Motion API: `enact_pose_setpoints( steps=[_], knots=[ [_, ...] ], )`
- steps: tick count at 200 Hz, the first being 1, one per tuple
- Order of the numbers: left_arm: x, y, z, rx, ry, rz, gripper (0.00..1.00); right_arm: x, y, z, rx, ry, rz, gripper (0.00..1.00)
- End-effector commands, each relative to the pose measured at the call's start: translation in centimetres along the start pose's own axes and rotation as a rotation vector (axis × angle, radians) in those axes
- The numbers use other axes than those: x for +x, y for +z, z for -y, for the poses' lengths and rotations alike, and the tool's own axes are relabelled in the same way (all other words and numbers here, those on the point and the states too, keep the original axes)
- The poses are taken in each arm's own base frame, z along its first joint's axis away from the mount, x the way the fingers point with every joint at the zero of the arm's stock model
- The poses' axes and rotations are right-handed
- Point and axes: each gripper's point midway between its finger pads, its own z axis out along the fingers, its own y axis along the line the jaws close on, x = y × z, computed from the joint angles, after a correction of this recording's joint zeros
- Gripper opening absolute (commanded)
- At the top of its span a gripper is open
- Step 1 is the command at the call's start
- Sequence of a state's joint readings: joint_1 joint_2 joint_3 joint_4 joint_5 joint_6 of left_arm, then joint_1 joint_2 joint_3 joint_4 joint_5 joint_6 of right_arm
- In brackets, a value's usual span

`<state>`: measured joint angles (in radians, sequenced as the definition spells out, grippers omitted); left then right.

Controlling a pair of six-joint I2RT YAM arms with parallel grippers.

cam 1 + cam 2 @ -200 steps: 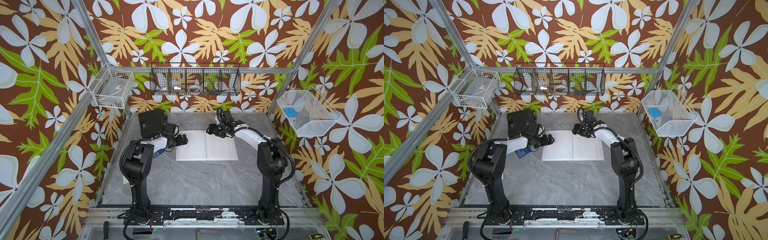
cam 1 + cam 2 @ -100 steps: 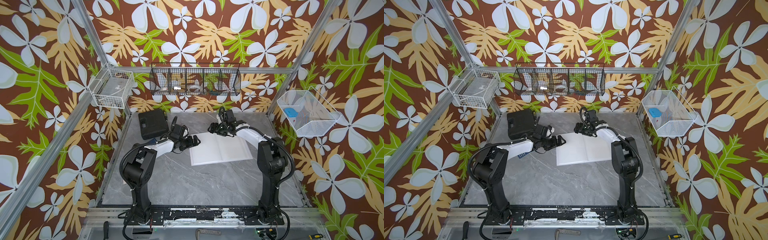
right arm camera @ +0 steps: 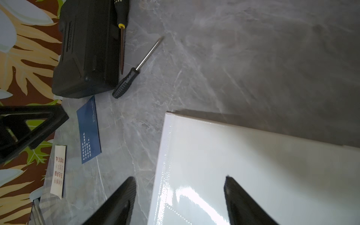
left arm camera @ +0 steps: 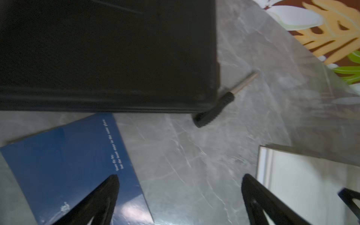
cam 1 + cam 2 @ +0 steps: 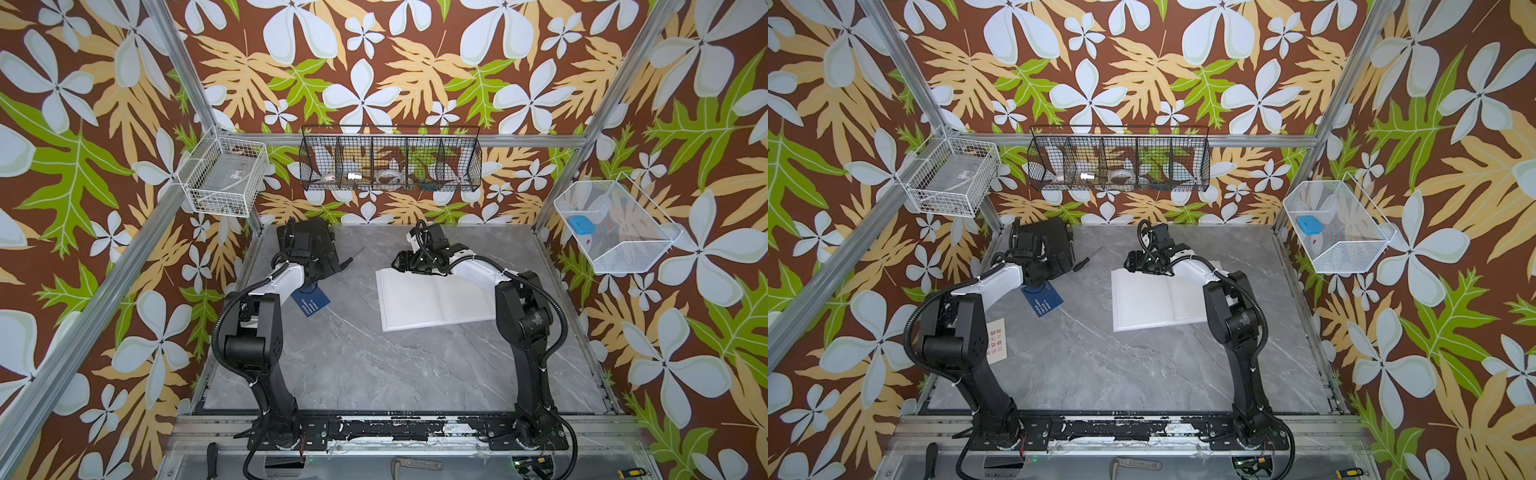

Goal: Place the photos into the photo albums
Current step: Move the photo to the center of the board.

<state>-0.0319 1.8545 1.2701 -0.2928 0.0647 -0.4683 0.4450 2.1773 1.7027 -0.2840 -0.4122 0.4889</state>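
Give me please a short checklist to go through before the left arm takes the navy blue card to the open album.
1. Left gripper open and empty: ok.
2. Navy blue card flat on the table, nothing lying on it: ok.
3. Album open, visible white pages bare: ok.
4. Right gripper open over the album's corner; not touching the page: ok.
5. Screwdriver apart from the card, beside the black case: ok.
6. All photos located: not ok; besides the navy one, only a cream card shows.
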Motion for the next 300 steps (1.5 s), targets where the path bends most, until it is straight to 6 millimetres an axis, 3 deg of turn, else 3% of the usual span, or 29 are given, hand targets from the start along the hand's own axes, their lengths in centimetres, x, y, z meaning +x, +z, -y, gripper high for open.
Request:
enact_pose_setpoints(
  steps=[1,34,90,159,183,208,247,275,300],
  knots=[
    [0.2,1.2,-2.0,-0.071,0.034,-0.023,1.00,-0.1,-0.2,-0.6,-0.019,-0.018,0.022,0.74],
    [1.7,3.1,-3.9,-0.128,0.014,-0.077,1.00,0.6,-0.6,-0.1,0.006,-0.017,0.028,0.74],
    [6.7,3.2,-5.5,-0.158,-0.080,-0.174,1.00,1.2,-0.5,0.4,0.022,-0.010,0.021,0.74],
    [16.0,1.6,-0.4,-0.016,-0.073,-0.326,1.00,0.9,-0.4,0.5,0.038,-0.032,0.003,0.74],
    [17.6,0.3,1.0,0.013,-0.068,-0.336,1.00,0.7,-0.2,0.3,0.030,-0.035,0.000,0.74],
    [15.7,-1.4,2.5,0.051,-0.065,-0.263,1.00,0.7,0.0,0.2,0.018,-0.034,-0.008,0.74],
    [7.4,-4.5,3.8,0.010,0.025,-0.058,1.00,0.8,0.2,0.0,-0.002,-0.030,-0.008,0.74],
    [3.7,-5.3,2.8,-0.016,0.029,-0.003,1.00,0.9,0.5,-0.9,-0.055,-0.025,-0.009,0.74],
    [2.3,-4.9,-0.1,-0.035,-0.027,0.010,1.00,1.1,1.5,-2.3,-0.101,-0.043,-0.027,0.73]
  ],
)
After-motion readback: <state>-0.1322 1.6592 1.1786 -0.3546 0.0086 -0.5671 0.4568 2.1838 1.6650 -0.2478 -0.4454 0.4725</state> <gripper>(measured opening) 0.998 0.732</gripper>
